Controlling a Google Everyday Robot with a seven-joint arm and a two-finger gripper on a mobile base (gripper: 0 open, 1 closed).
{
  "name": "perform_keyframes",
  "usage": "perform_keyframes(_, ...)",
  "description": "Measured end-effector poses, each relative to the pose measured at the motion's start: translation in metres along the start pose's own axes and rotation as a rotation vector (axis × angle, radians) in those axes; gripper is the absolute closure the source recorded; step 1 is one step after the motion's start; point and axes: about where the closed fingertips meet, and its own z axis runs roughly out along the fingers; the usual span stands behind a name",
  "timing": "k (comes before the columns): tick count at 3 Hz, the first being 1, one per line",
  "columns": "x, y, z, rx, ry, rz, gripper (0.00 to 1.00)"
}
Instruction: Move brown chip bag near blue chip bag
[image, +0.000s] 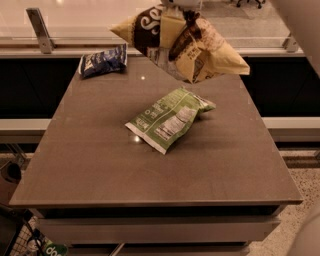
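Observation:
The brown chip bag (200, 47) hangs in the air above the far middle of the table, crumpled, with cream-yellow edges and white lettering. My gripper (177, 22) is at the top edge of the view and is shut on the bag's middle, holding it up. The blue chip bag (102, 61) lies flat at the table's far left corner, to the left of the held bag and apart from it.
A green-and-white bag (170, 117) lies in the middle of the brown table (100, 165), below the held bag. A metal rail with posts (40, 30) runs behind the table. The table's front edge has a drawer-like face below it.

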Motion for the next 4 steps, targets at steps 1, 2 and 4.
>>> perform_keyframes(1, -0.048, -0.031, 0.004, 0.06, -0.091, -0.09, 1.0)
perform_keyframes(2, -0.081, -0.057, 0.026, 0.094, -0.216, -0.146, 1.0)
perform_keyframes(4, -0.117, -0.08, 0.077, 0.108, -0.414, -0.169, 1.0)
